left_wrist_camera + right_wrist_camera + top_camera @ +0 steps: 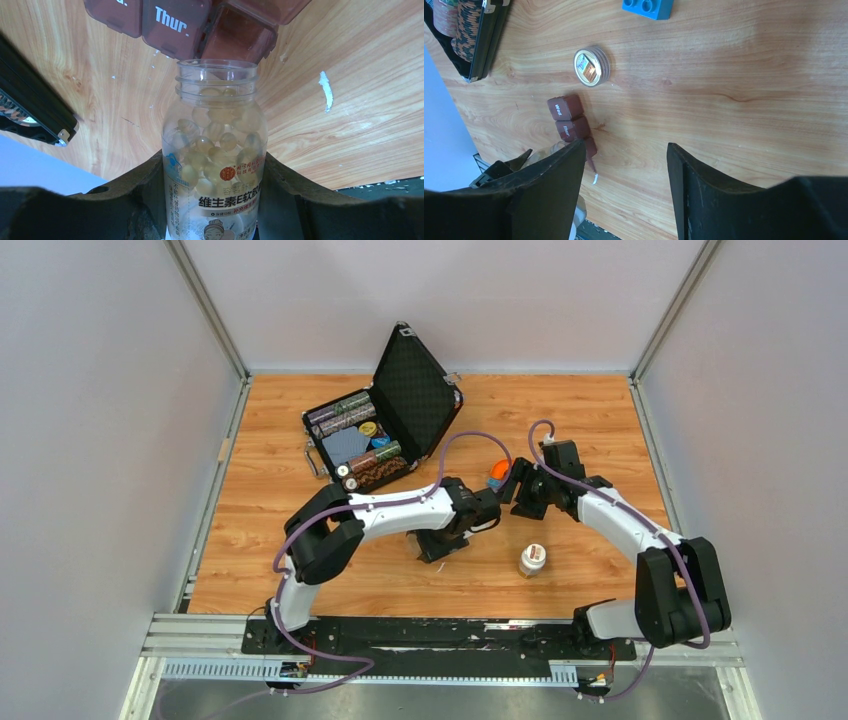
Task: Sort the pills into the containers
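While the left pincer (pixel 214 172) pinches a clear plastic bottle (pixel 216 125) low on its labelled body, one finger each side, the bottle's uncapped mouth points at a dark brown plastic strip of three joined square compartments (pixel 167 22) lying on the wood-grain bench (pixel 350 125). Bottle holds many pale yellow softgel pills (pixel 221 142), several up near the neck. Strip's middle lid reads "Thur." and is closed, as is the one next to it. The end compartment, right at the bottle mouth, has its lid up. Can't tell whether any pill lies inside it. Mouth & open compartment are just beside each other, poss. touching.

The right pincer (pixel 626 150) is partly open w/ nothing btwn its fingers, above the bench near the strip. Its wrist view shows the "Wed" and "Thur" lids, w/ the third compartment partly behind a finger. A round clear-rimmed disc w/ gold face (pixel 592 66) lies near the strip, and a blue plastic brick (pixel 648 7) sits farther off. An open black hard case (pixel 375 430) w/ stacked chips stands toward the back of the bench.
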`<action>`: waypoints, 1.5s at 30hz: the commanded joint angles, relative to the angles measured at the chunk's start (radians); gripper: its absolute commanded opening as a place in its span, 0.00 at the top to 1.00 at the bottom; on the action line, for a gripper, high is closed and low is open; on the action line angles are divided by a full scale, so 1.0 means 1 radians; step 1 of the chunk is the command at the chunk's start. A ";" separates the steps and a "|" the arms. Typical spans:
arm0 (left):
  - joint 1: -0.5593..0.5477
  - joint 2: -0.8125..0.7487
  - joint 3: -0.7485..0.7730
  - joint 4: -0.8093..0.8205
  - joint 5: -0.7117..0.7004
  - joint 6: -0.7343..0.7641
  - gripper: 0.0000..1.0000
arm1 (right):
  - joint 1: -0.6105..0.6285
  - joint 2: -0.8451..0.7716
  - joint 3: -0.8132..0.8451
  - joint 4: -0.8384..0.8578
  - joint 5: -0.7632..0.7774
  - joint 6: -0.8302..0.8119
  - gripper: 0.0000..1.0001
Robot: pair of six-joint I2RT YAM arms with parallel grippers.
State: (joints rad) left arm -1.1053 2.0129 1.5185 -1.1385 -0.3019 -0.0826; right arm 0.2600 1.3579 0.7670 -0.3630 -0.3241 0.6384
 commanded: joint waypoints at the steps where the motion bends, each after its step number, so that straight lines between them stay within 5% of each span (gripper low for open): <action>1: 0.004 0.004 0.055 -0.037 0.022 -0.018 1.00 | -0.005 0.004 0.008 0.003 -0.006 0.014 0.39; 24: 0.011 0.022 0.080 -0.066 0.039 -0.020 1.00 | -0.007 0.008 0.003 0.003 -0.007 0.009 0.38; 45: 0.017 -0.191 -0.034 0.085 -0.018 -0.034 1.00 | -0.008 0.030 0.036 0.000 -0.018 0.023 0.38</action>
State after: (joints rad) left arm -1.0966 1.9121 1.4998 -1.0988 -0.3023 -0.1047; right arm 0.2581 1.3758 0.7670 -0.3630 -0.3321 0.6430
